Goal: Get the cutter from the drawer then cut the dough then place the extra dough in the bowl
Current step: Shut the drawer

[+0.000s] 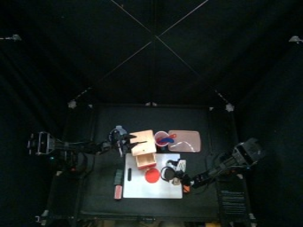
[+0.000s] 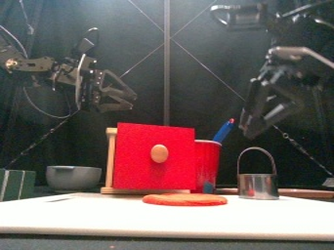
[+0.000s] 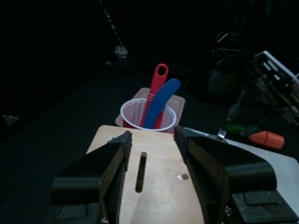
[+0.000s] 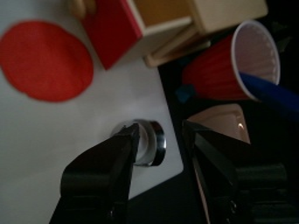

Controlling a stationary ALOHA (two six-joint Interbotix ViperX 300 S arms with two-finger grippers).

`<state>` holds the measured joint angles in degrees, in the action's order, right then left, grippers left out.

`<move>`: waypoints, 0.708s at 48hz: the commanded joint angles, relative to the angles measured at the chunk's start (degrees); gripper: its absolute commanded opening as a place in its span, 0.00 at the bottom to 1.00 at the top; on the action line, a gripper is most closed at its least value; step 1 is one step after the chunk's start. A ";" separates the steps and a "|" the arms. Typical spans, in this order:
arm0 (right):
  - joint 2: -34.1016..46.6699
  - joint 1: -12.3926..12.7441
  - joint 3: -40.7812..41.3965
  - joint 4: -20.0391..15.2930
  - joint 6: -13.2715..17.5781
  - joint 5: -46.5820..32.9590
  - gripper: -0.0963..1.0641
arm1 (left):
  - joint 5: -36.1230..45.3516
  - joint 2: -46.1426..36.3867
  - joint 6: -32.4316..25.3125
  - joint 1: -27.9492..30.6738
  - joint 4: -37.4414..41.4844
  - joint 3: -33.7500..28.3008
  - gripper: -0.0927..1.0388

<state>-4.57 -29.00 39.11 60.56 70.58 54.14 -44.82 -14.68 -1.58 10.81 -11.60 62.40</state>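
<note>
The flat red dough disc (image 2: 185, 199) is lying whole. The round metal cutter (image 2: 257, 176) is standing at its 3 o'clock, the red-fronted wooden box (image 2: 154, 156) at 12, and the blue-grey bowl (image 2: 74, 177) at 9.

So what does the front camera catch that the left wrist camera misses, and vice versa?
Only the front view shows the red dough disc, the blue-grey bowl and the red drawer front. Only the left wrist view shows the slotted top of the wooden box and a green and orange toy. Both show the box, the red cup and the blue knife.

The black table (image 1: 95, 124) carries a white cutting board (image 1: 168, 190), wooden box (image 1: 143, 147) and pink tray (image 1: 190, 140).
</note>
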 commanded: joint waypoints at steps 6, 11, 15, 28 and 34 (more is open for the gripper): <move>-6.42 0.44 -3.52 2.11 0.26 -3.25 0.78 | -0.09 1.49 -0.09 1.49 1.76 -2.72 0.81; -7.12 2.20 -4.39 -0.26 0.79 -11.69 0.78 | 2.29 2.11 0.09 3.16 2.81 -4.31 0.81; -6.94 4.92 -4.31 -3.87 0.35 -19.95 0.78 | 7.82 2.29 0.09 4.57 2.90 -6.33 0.81; -5.98 12.22 -2.11 -5.89 0.35 -37.71 0.78 | 32.61 2.55 0.00 12.22 5.89 -15.56 0.81; -4.75 13.89 -2.37 -5.54 0.35 -38.67 0.78 | 39.64 3.25 0.00 15.38 8.61 -18.98 0.79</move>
<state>-9.14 -16.26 37.53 54.76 70.93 16.26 -9.49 -11.60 -1.67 24.08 -4.75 46.93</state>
